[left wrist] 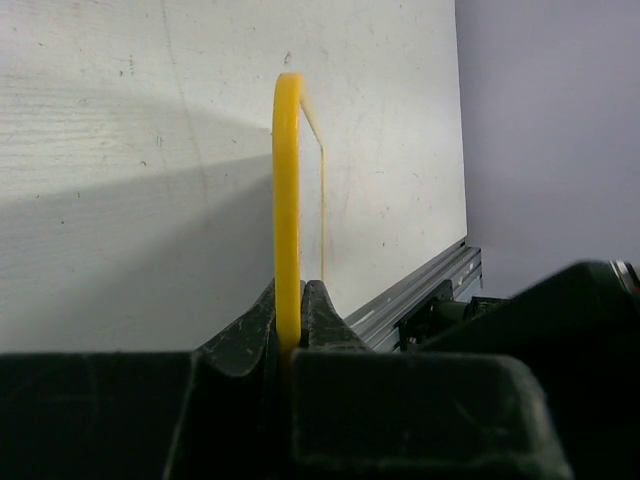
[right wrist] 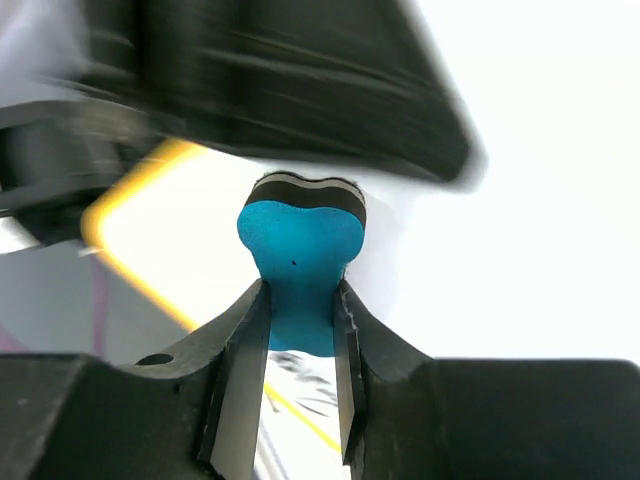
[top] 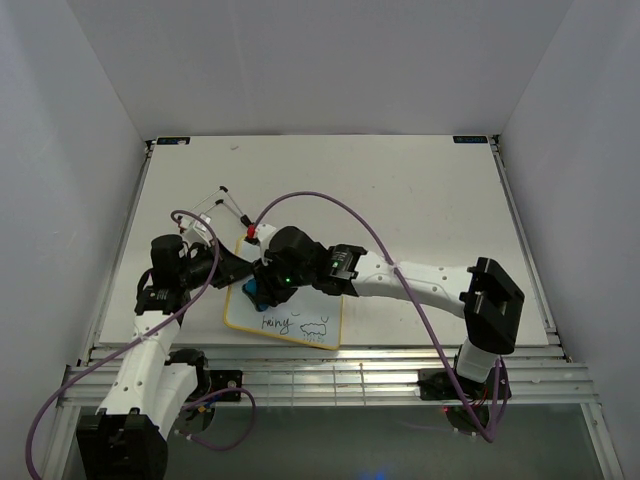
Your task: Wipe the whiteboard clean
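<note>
The whiteboard (top: 300, 318) lies near the table's front edge, white with a thin yellow rim and black handwriting on its near part. My left gripper (top: 236, 268) is shut on the board's left rim; in the left wrist view the yellow rim (left wrist: 287, 200) runs up from between its closed fingers. My right gripper (top: 262, 288) is shut on the blue eraser (top: 254, 292) and holds it over the board's left side. In the right wrist view the eraser (right wrist: 300, 250) is squeezed between the fingers, its dark felt face against the board (right wrist: 200, 240).
A red part of the right arm's wrist shows just beyond the board, with thin white rods (top: 222, 200) further left. The metal rail (top: 330, 352) runs along the table's front edge. A purple cable (top: 330, 205) arcs over the right arm.
</note>
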Tool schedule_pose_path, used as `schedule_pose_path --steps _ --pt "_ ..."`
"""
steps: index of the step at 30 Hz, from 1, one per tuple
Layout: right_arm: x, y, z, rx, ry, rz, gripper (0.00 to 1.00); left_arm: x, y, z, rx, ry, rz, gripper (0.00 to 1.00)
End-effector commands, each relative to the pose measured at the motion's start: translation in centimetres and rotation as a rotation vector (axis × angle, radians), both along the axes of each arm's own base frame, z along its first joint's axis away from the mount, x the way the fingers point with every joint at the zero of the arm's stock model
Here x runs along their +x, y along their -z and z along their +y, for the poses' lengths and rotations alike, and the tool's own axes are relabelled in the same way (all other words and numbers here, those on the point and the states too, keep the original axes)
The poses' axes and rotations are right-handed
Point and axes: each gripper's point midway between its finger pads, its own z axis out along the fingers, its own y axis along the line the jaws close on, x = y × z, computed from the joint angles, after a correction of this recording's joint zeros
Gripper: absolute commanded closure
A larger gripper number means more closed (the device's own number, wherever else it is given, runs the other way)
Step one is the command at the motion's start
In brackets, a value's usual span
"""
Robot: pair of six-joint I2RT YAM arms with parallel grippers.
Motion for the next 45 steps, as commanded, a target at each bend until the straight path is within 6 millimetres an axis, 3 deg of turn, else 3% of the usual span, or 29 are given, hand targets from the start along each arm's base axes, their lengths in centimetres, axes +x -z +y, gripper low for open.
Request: schedule_pose_path --steps 1,3,5,9,10,12,13,16,18,21,27,32,37,43,45 --pt "4.6 10.9 -10.6 -0.522 0.28 -0.088 0.92 0.2 -2.7 -0.8 0.027 0.079 -0.173 1.0" --pt "4.8 11.0 -12.0 -0.566 0.313 -0.099 0.92 0.2 -2.6 -0.8 0.028 0.078 -0.172 1.0" --pt "4.5 10.7 -11.9 -0.552 0.299 -0.081 0.92 0.3 -2.5 -0.8 0.028 0.075 -0.167 1.0" --pt "1.7 9.1 -7.7 -0.37 0.147 0.008 0.92 0.4 -2.5 -0.6 0.033 0.064 -0.166 1.0" --pt "-0.1 8.0 -5.5 -0.281 0.07 0.04 0.92 0.4 -2.5 -0.6 0.036 0.059 -0.166 1.0" --pt "-2.2 6.5 -3.1 -0.188 -0.015 0.051 0.92 0.4 -2.4 -0.5 0.038 0.055 -0.164 1.0" --pt "-4.5 5.3 -1.4 -0.119 -0.092 0.072 0.92 0.5 -2.4 -0.5 0.039 0.052 -0.163 1.0" --pt "-8.0 3.2 0.6 -0.024 -0.201 0.103 0.92 0.6 -2.3 -0.5 0.04 0.05 -0.156 1.0" --pt "-8.9 2.1 1.1 0.025 -0.23 0.118 0.92 0.6 -2.2 -0.5 0.042 0.049 -0.154 1.0" --pt "-9.2 2.5 0.0 0.024 -0.235 0.123 0.92 0.6 -2.3 -0.3 0.046 0.041 -0.156 1.0" --pt "-8.9 6.5 -3.6 -0.12 -0.206 0.098 0.92 1.0 -2.0 0.1 0.061 0.006 -0.141 1.0" --pt "-4.7 11.3 -8.9 -0.34 0.047 0.027 0.92 1.3 -1.7 0.7 0.087 -0.04 -0.124 1.0" --pt "-1.3 13.2 -13.6 -0.471 0.258 0.002 0.92 1.7 -1.4 1.3 0.103 -0.083 -0.108 1.0" --pt "0.3 15.4 -19.1 -0.616 0.382 -0.005 0.92 2.2 -0.9 2.5 0.141 -0.169 -0.085 1.0" --pt "0.3 16.1 -19.8 -0.62 0.386 0.012 0.92 2.3 -0.8 2.7 0.146 -0.182 -0.077 1.0"
